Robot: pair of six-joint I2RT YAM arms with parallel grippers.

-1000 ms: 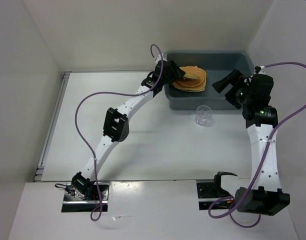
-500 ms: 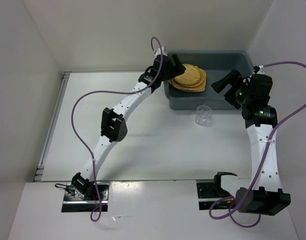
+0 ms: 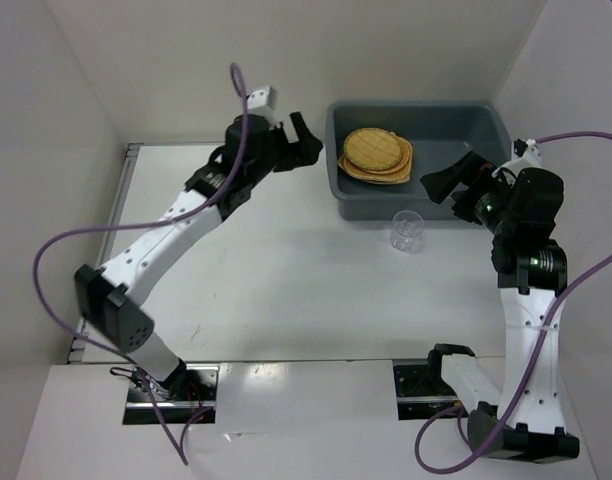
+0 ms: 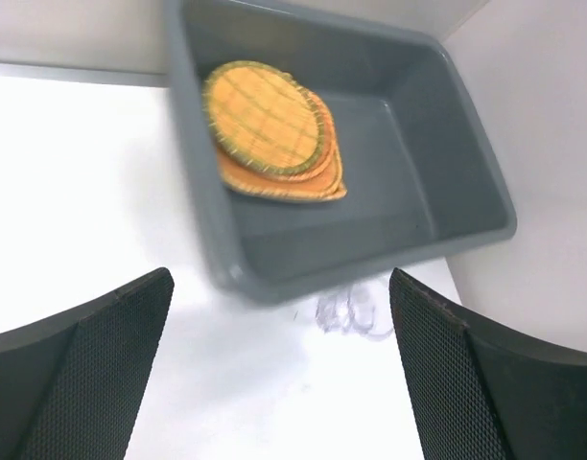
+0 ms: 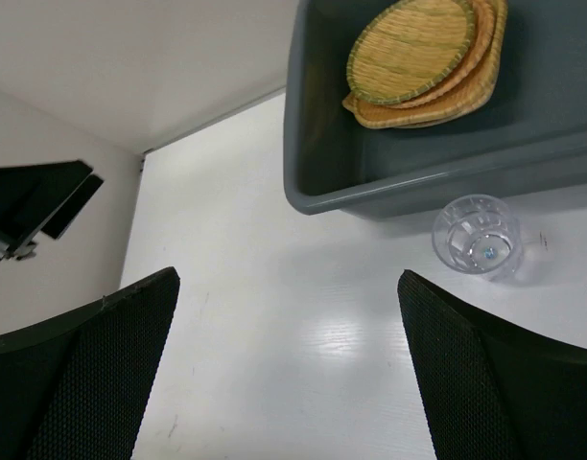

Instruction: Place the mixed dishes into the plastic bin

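The grey-blue plastic bin (image 3: pixel 466 125) stands at the back right of the table. A stack of woven orange-tan plates (image 3: pixel 376 155) lies in its left half, a round one on top; it also shows in the left wrist view (image 4: pixel 265 134) and the right wrist view (image 5: pixel 418 57). The clear glass cup (image 3: pixel 407 231) stands upright on the table just in front of the bin, seen in the right wrist view (image 5: pixel 476 236) and blurred in the left wrist view (image 4: pixel 351 311). My left gripper (image 3: pixel 304 138) is open and empty, left of the bin. My right gripper (image 3: pixel 448 180) is open and empty, above the bin's front right.
White walls close in the table at the back and both sides. The bin's right half (image 4: pixel 418 163) holds nothing. A purple cable (image 3: pixel 236 90) loops above the left arm. The left arm shows dark at the left edge of the right wrist view (image 5: pixel 35 206).
My left gripper has let go of the top plate and drawn back left, out of the bin; the arm has swung left. My right gripper has shifted slightly and risen a little.
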